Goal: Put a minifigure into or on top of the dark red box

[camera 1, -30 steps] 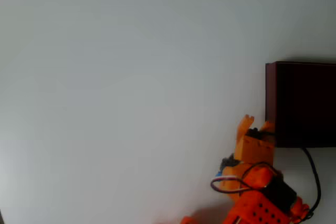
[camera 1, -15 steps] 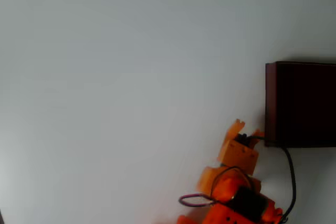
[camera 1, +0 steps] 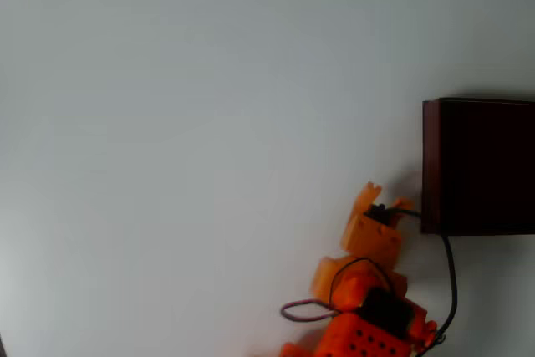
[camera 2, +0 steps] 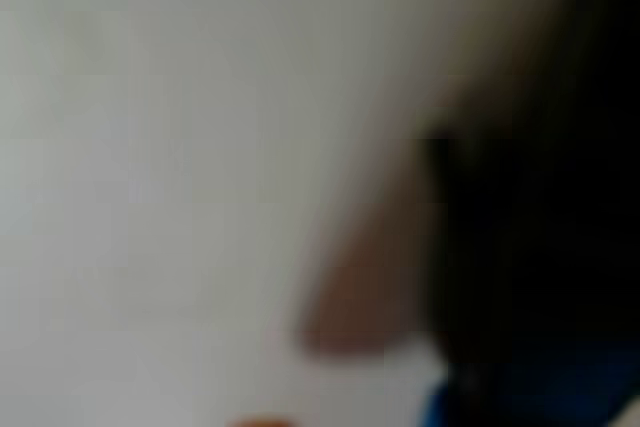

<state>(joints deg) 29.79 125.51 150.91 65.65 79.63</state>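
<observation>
In the overhead view the dark red box (camera 1: 478, 166) lies at roughly 2 o'clock from the pincer (camera 1: 383, 202), just beside it on the desk (camera 1: 209, 123). The blurred wrist view shows a blue patch, probably the minifigure (camera 2: 530, 397). The pincer is part open, but its load cannot be determined.

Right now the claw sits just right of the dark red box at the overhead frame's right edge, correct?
Not quite. In the overhead view the claw sits just left of the dark red box, near its lower left corner, not right of it. The box is indeed at the frame's right edge.
</observation>
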